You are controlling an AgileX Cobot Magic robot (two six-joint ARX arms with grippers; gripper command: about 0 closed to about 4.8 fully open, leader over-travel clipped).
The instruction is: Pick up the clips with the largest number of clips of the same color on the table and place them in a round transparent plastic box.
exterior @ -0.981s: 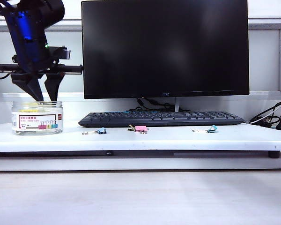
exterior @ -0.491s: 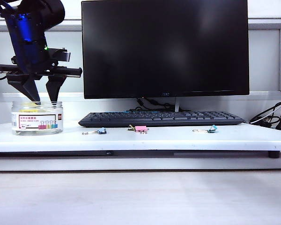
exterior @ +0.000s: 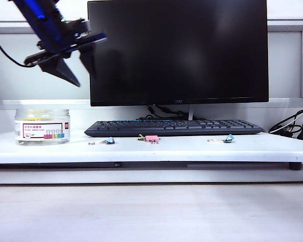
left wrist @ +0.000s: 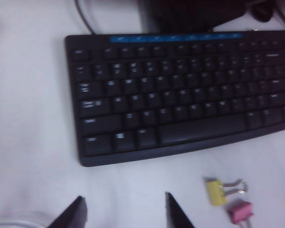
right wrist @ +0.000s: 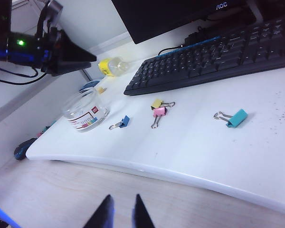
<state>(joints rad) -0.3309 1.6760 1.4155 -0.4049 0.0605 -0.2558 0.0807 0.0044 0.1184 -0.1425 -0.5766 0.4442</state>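
My left gripper [exterior: 80, 65] hangs high over the left end of the white table [exterior: 192, 148], above and to the right of the round transparent plastic box [exterior: 42, 126], well clear of it; fingers spread, nothing between them. Left wrist view confirms it: two dark fingertips [left wrist: 72, 216] apart with bare table showing in the gap. The box sits at the table's left end, label facing the exterior camera, yellow of a bottle behind it showing through near the rim. One pale-yellow clip [left wrist: 217, 191] left on the table, just in front of the black keyboard [exterior: 174, 127], touching or nearly touching the pink clip [left wrist: 241, 212] beside it; in the right wrist view the same yellow clip [right wrist: 157, 103] lies just behind the pink one [right wrist: 158, 112]. Blue clip [exterior: 108, 141] lies between the box and that pair. Teal clip [exterior: 227, 138] well apart, toward the right end of the keyboard. Dark monitor [exterior: 178, 51] stands behind the keyboard. My right gripper [right wrist: 120, 213] sits off the front edge of the table, away from all the clips, fingers a little apart and holding nothing.
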